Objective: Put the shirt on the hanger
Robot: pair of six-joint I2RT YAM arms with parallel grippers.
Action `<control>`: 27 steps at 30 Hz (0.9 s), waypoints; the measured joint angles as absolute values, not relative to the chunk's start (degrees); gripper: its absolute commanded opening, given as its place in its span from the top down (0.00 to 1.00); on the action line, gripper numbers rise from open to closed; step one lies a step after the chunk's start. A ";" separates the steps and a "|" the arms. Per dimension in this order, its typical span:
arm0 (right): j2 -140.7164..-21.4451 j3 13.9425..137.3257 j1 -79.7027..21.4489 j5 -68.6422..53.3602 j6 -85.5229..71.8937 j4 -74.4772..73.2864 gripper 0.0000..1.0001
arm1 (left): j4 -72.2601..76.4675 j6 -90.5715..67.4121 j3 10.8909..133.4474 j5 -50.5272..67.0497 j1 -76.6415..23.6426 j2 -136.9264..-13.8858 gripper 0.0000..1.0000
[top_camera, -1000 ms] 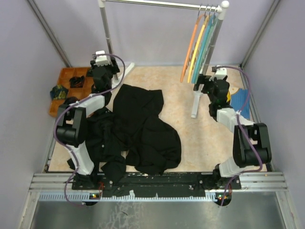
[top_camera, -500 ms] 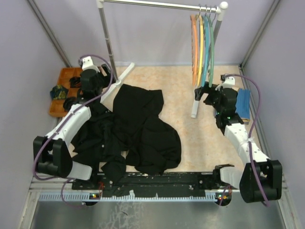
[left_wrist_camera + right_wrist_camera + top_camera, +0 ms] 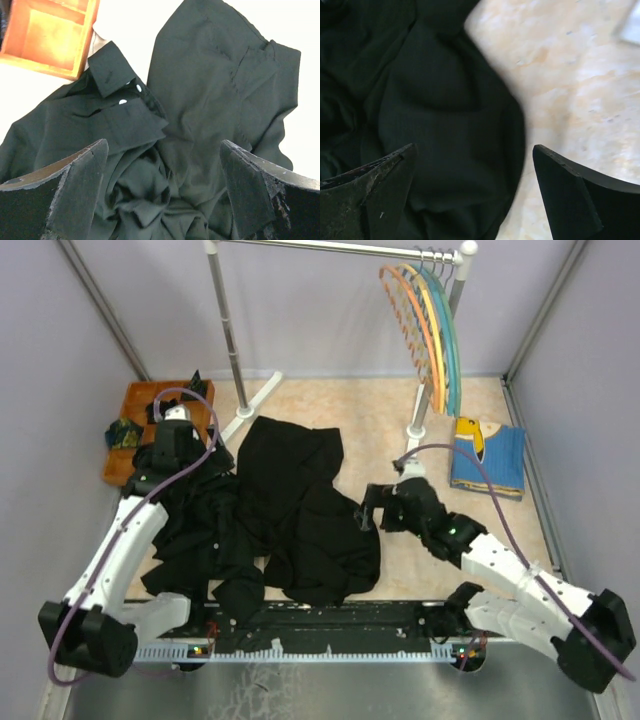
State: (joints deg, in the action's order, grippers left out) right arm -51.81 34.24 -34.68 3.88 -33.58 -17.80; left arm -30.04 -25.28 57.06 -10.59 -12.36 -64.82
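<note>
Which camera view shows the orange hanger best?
The top external view: the orange hanger hangs whole on the rail at the far right, beside the other hangers. Neither wrist view shows it; both look down at black clothes.

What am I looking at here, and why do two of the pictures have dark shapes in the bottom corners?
Two robot arms are bolted at the near edge of a table. The wide picture looks down from above and behind them. The other two come from cameras on their wrists; the dark shapes are each arm's tool, a two-finger pincer. The left tool and right tool are open, holding nothing, over crumpled black clothes; the largest is the shirt. The orange hanger hangs on the rail behind.
</note>
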 measured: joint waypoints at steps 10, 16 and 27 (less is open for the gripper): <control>-63.07 44.16 -65.32 18.13 -30.28 -20.38 0.02 | -37.87 -24.64 54.11 -10.48 -12.23 -53.84 0.03; -76.64 52.01 -71.88 19.92 -24.64 -18.39 0.02 | -38.61 -25.96 50.70 -7.16 -12.23 -51.00 0.03; -88.25 55.94 -72.20 22.15 -20.86 -20.27 0.52 | -38.65 -28.49 48.07 -5.91 -12.23 -49.32 0.03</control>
State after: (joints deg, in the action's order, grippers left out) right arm -88.25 55.94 -72.20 22.15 -20.86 -20.27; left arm -38.65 -28.49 48.07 -5.91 -12.23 -49.32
